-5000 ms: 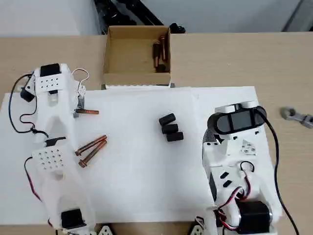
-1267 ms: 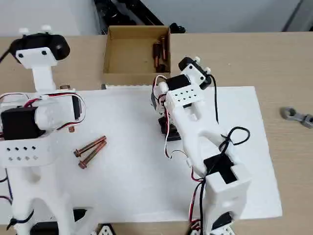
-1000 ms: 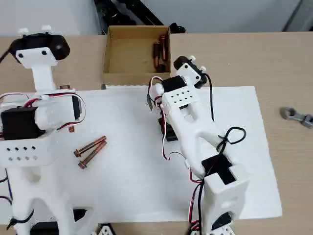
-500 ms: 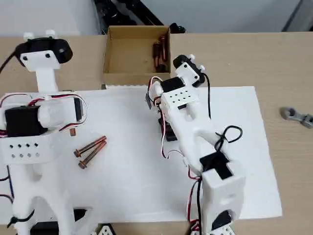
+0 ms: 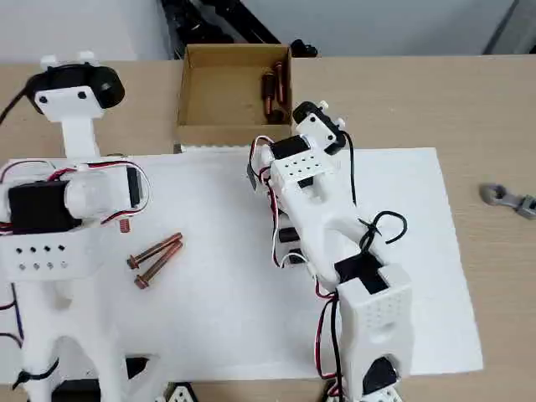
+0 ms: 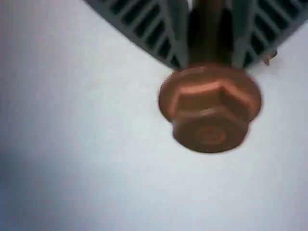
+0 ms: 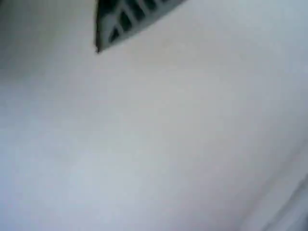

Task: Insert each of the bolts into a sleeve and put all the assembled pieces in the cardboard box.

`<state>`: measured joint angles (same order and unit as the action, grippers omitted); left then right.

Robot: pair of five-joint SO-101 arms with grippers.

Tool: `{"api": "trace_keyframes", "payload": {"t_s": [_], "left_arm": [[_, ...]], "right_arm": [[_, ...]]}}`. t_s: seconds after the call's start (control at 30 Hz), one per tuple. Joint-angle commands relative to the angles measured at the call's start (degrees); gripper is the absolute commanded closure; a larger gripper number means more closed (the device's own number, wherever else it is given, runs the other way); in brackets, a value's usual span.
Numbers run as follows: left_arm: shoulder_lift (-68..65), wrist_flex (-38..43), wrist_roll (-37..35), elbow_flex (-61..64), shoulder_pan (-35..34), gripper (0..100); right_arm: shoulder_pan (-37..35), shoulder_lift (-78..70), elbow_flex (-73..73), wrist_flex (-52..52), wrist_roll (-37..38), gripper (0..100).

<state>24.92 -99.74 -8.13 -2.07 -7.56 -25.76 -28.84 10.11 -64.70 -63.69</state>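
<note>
bolt (image 6: 210,108) — copper | cardboard box (image 5: 222,94) — brown | sheet (image 5: 218,310): white

The right arm (image 5: 311,191) covers most sleeves (image 5: 288,237); the bolt (image 6: 210,108) is cut off at its shank.

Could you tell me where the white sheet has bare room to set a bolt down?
Bare sheet lies between the two loose bolts and the right arm, and again beyond that arm toward the sheet's right edge. Crowded around the black sleeves under that arm.
</note>
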Motion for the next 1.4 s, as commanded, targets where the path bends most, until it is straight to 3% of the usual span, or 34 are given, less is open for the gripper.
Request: {"api": "trace_keyframes", "payload": {"t_s": [0.0, 0.1, 0.7, 1.13, 1.37], "left_arm": [[2.55, 1.05, 0.26, -0.22, 0.00, 99], [2.55, 1.05, 0.26, -0.22, 0.00, 99], [2.55, 1.05, 0.26, -0.22, 0.00, 99], [2.55, 1.05, 0.00, -0.22, 0.00, 99], [2.55, 1.85, 0.26, -0.40, 0.00, 99]], "right_arm": [[0.48, -1.19, 0.26, 1.01, -0.09, 88.0], [0.13, -1.19, 0.26, -0.22, 0.18, 98.6], [0.40, 3.56, 7.21, -15.78, 4.66, 97.5], [0.40, 18.68, 9.14, -26.77, 21.98, 97.5], [0.48, 31.43, 9.14, -27.30, 31.74, 97.5]]}}
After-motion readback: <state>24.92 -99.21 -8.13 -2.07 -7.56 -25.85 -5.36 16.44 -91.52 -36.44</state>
